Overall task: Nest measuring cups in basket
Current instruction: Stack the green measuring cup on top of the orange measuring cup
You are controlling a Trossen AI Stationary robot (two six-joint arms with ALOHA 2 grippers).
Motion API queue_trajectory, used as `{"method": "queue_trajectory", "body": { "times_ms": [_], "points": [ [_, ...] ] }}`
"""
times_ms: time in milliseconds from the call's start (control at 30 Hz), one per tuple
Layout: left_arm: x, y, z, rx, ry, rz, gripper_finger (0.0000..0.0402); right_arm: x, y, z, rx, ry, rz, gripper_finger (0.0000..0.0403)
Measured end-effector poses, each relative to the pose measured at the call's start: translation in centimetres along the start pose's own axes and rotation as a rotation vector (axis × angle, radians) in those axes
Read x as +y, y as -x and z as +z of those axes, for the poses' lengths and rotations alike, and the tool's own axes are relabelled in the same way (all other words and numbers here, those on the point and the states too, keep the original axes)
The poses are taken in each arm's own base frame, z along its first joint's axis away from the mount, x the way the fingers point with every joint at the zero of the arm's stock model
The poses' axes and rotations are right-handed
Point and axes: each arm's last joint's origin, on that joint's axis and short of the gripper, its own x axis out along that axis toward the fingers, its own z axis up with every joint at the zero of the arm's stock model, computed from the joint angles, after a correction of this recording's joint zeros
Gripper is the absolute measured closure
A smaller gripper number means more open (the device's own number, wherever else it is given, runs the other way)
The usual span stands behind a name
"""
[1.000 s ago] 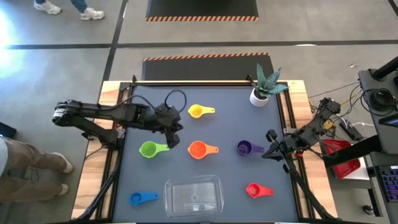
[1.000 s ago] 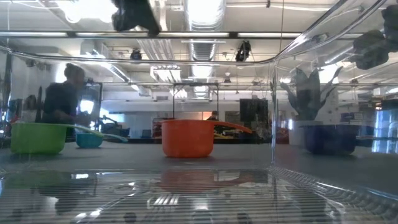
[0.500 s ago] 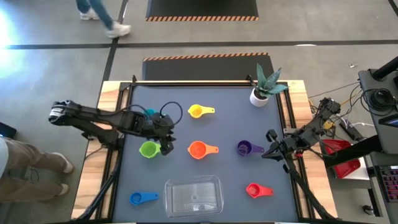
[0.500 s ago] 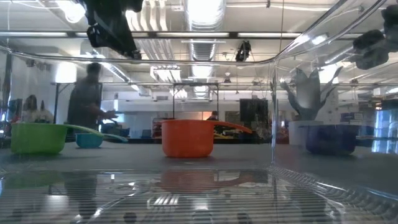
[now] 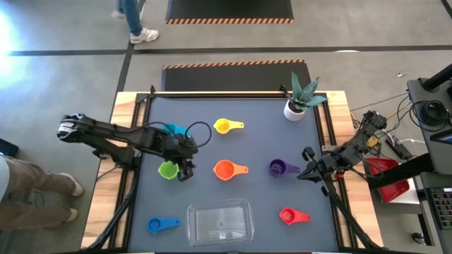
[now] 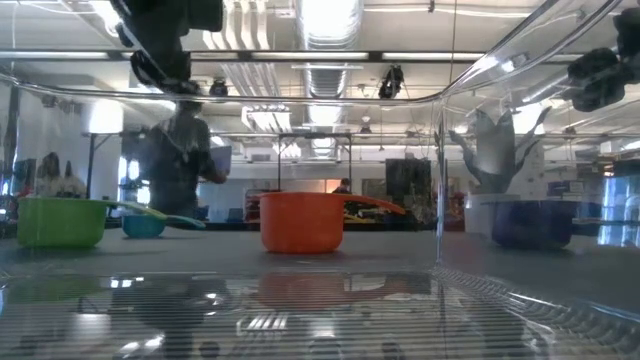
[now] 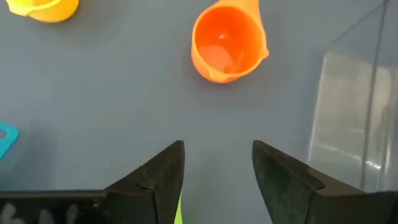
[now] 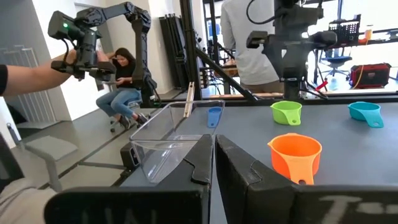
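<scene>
My left gripper [image 5: 186, 171] hangs open over the handle side of the green cup [image 5: 167, 170], well above the table in the low view [image 6: 160, 45]. A green sliver [image 7: 178, 213] shows beside one finger. The teal cup [image 5: 176, 130], yellow cup [image 5: 222, 126], orange cup [image 5: 224, 169], purple cup [image 5: 278, 168], red cup [image 5: 289, 215] and blue cup [image 5: 155, 225] stand upright on the mat. The clear basket [image 5: 219, 221] sits at the near edge. My right gripper [image 5: 306, 171] is shut and waits just right of the purple cup.
A white pot with a spiky plant [image 5: 295, 107] stands at the far right corner. A black cable loops over the mat near the teal cup [image 5: 201, 130]. People move in the room beyond the table [image 6: 185, 165]. Bare mat lies between the cups and the basket.
My left gripper has moved toward the near edge and a little left, from beside the yellow cup to over the green cup's handle, uncovering the teal cup. No cup has moved. A person has walked past behind the table.
</scene>
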Motion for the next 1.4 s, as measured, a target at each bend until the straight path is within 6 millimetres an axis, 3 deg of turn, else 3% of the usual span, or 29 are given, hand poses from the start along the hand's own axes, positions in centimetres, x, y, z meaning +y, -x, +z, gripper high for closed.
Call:
{"method": "queue_trajectory", "body": {
  "times_ms": [533,933,1400],
  "points": [
    [0.0,-3.4,-0.7,0.192,-0.056,0.120,0.0138,0.0,0.0,0.0,0.000,0.000,0.000,0.0394],
    [0.8,-3.9,-2.0,0.288,-0.095,0.213,0.0135,0.0,0.0,0.0,0.000,0.000,0.000,0.0394],
    [1.6,-6.6,-4.0,0.254,-0.051,0.190,0.0134,0.0,0.0,0.0,0.000,0.000,0.000,0.0394]
  ]
}}
